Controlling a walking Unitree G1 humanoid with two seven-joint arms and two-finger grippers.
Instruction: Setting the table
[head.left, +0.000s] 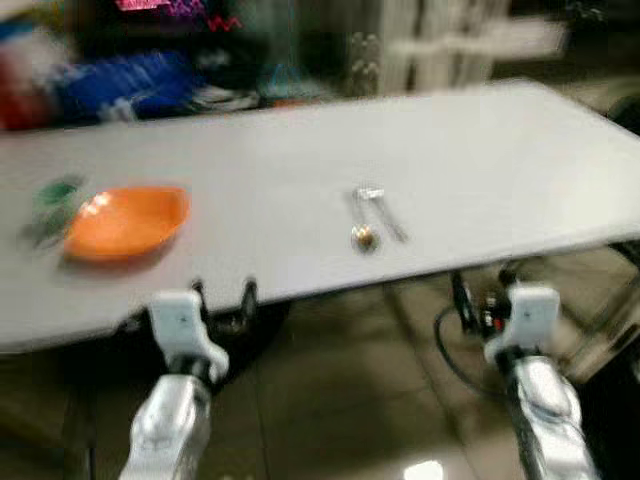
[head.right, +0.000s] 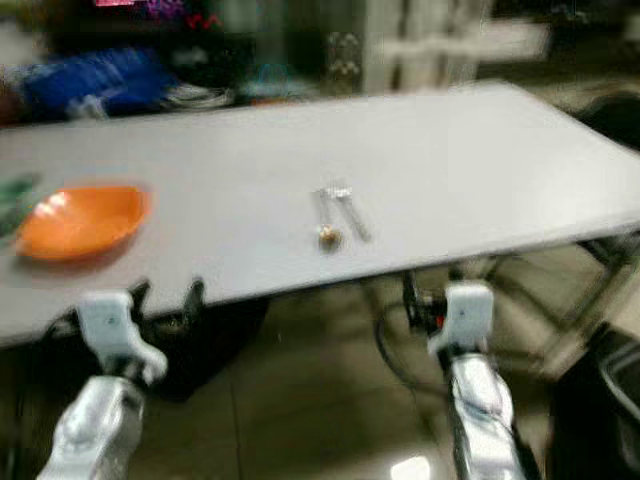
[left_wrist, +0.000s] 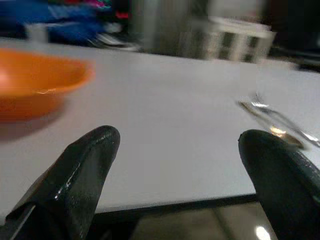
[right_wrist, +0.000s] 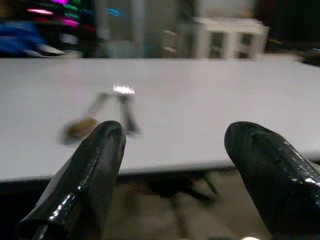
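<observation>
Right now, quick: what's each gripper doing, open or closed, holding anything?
Left gripper: open, holding nothing, at the table edge.
Right gripper: open, holding nothing, just in front of the table edge.

Two robot arms, both blurred. Each forearm is a rounded silver tube with bright highlights on the metal. Each ends in a boxy white wrist block; the left block carries a small dark dot on its face. Beyond it sits the left gripper (head.left: 223, 292), a pincer of two long black fingers (left_wrist: 85, 175), glossy and rounded at the tips, spread wide apart. The right gripper (right_wrist: 175, 145) has the same thick, shiny black fingers, also parted. A thin black cable loops beside the right wrist block, next to a small red spot.
</observation>
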